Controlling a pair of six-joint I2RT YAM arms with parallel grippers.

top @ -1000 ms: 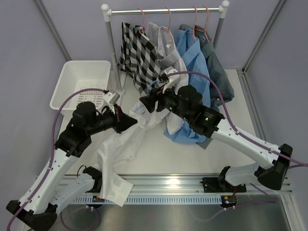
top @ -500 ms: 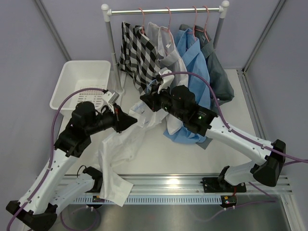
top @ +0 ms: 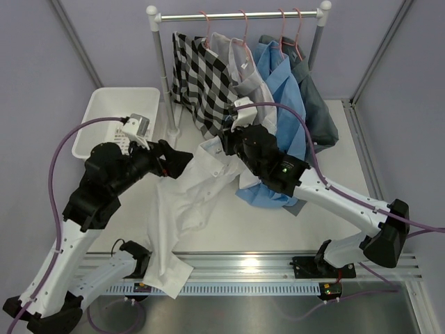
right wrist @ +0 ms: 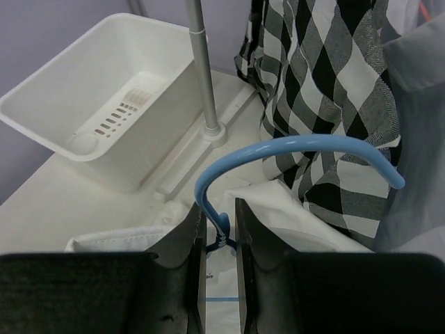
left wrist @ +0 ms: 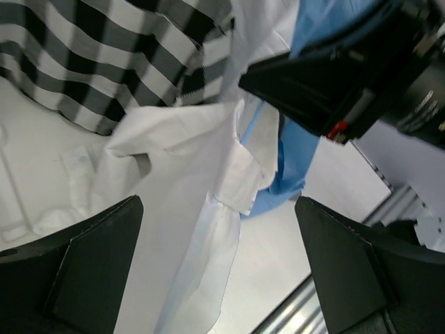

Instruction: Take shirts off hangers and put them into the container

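The right gripper [right wrist: 219, 209] is clamped tight on the twisted neck of the light blue hanger [right wrist: 292, 149], whose hook curves free above the fingers. Beneath it the white shirt [top: 184, 202] sprawls across the table [top: 348, 139] down to the near edge, close to the container [top: 85, 122] but outside it. The left gripper [left wrist: 217, 209] hovers over the shirt's upper end, jaws spread wide and gripping nothing. The checked shirt [top: 201, 76] hangs behind on the rail [top: 236, 14]

The white shirt [top: 182, 209] trails down the bench [top: 229, 229] (lower end at the near edge) from between the left fingers [top: 182, 154] and right fingers [top: 217, 144]. The container [top: 97, 118] sits behind the left fingers.
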